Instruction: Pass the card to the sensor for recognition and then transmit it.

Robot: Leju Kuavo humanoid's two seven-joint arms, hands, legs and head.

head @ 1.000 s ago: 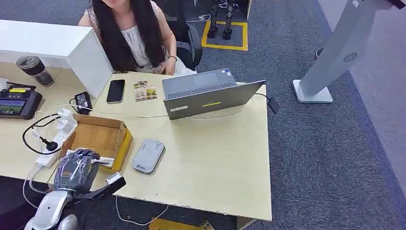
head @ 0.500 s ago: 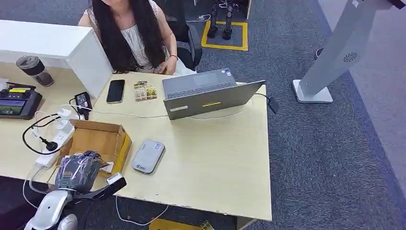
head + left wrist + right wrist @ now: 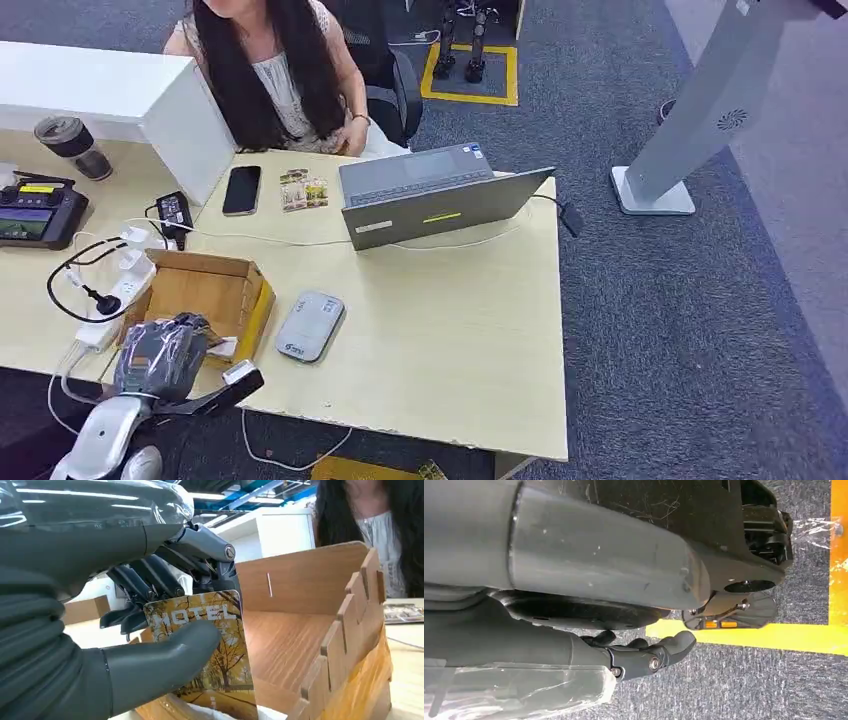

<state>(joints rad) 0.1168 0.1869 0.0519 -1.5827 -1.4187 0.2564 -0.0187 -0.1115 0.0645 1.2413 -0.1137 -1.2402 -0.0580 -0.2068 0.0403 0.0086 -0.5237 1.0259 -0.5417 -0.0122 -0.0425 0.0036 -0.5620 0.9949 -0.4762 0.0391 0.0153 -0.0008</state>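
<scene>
Left hand (image 3: 150,645) pinches card (image 3: 210,650) thumb-to-fingers, just above box (image 3: 205,290) on tabletop (image 3: 450,340); sensor (image 3: 310,325) beside box; right hand (image 3: 644,655) hangs, fingers open, empty

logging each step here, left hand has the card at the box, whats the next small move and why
Probably lift the card straight up out of the cardboard box. The left hand already pinches it between thumb and fingers, but its lower edge sits low at the box's near edge. Once free, it can swing toward the grey sensor lying just beside the box on the desk.
</scene>
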